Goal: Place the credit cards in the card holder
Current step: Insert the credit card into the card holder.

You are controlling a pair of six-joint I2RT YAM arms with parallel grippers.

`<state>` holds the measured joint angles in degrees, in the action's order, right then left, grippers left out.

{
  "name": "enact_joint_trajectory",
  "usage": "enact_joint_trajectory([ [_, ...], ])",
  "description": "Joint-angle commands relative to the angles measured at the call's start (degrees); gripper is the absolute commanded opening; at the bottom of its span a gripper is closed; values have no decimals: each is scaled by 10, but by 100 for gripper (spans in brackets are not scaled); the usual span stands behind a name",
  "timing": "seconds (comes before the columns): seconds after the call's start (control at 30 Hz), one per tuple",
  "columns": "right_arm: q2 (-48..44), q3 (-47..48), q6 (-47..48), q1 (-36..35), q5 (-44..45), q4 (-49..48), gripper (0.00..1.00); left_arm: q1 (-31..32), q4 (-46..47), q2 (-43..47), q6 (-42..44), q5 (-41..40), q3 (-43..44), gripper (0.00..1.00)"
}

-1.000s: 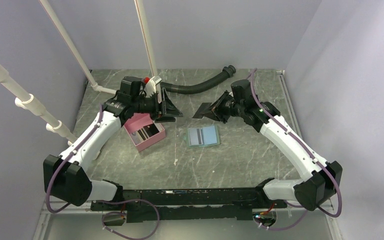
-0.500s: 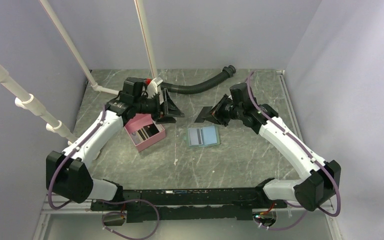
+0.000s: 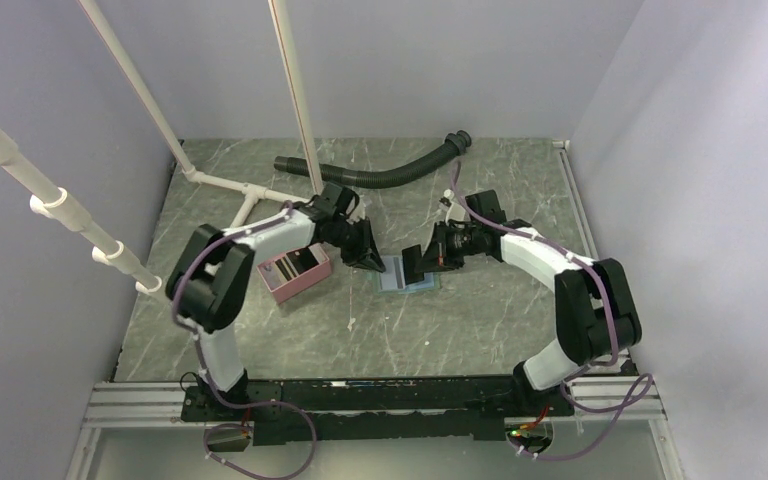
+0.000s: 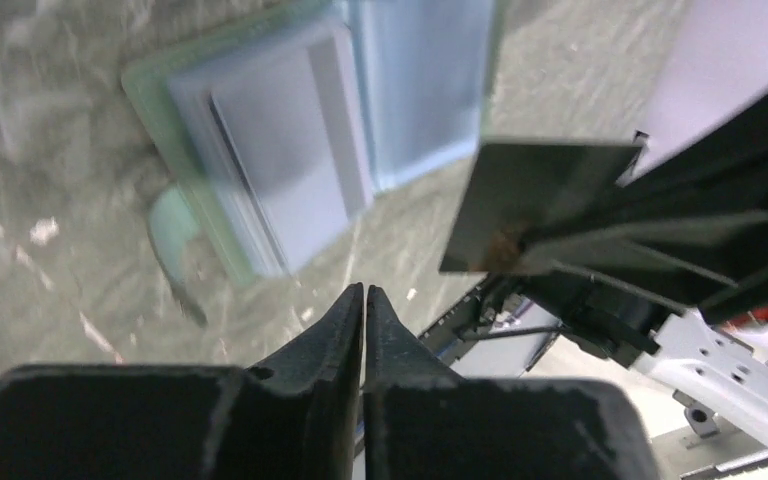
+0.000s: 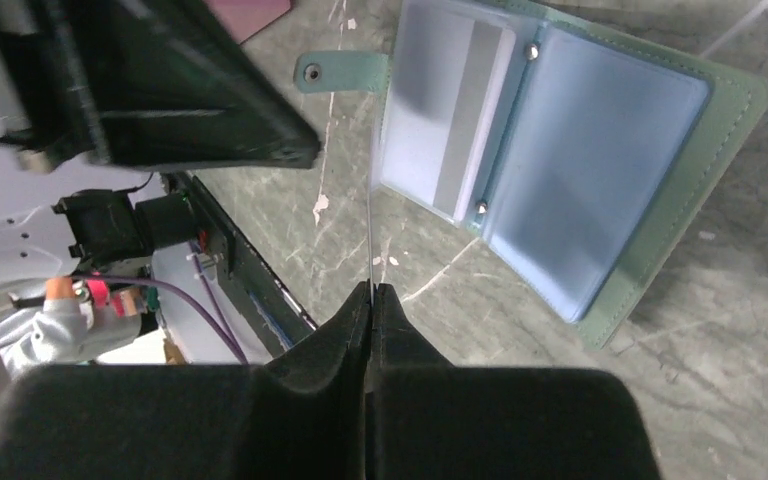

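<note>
The card holder [image 3: 407, 272] lies open on the table, light blue pockets inside a green cover [image 5: 560, 150] [image 4: 300, 150]. A pale card with a grey stripe shows through its left pocket [image 5: 450, 120]. My right gripper [image 5: 371, 287] [image 3: 413, 266] is shut on a thin credit card [image 5: 370, 200], seen edge-on, its far end at the holder's left edge. In the left wrist view that credit card [image 4: 540, 195] appears as a dark flat rectangle. My left gripper [image 4: 363, 290] [image 3: 370, 260] is shut with nothing visible between its fingers, low over the table just left of the holder.
A pink open box [image 3: 295, 272] with something dark inside stands left of the holder. The holder's green snap tab [image 5: 335, 72] sticks out on its left. A black ribbed hose [image 3: 380, 175] and white pipes [image 3: 250, 200] lie at the back.
Both arms have swung down and inward from above the table to the holder. The left gripper has gone from open to shut. The right gripper stayed shut.
</note>
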<state>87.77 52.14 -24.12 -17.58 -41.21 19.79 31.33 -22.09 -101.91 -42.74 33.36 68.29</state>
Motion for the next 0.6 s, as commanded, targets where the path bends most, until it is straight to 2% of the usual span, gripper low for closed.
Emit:
enact_joint_trajectory([
  [0.0, 27, -21, 24, 16, -94, -100, 0, 18, 46, -67, 2, -13, 66, 9],
  [0.17, 71, -32, 15, 32, -99, -127, 0, 21, 45, -129, 9, -6, 87, 4],
  [0.57, 133, -44, 27, 48, -130, -128, 0, 20, -55, -165, 84, -83, 94, 1],
])
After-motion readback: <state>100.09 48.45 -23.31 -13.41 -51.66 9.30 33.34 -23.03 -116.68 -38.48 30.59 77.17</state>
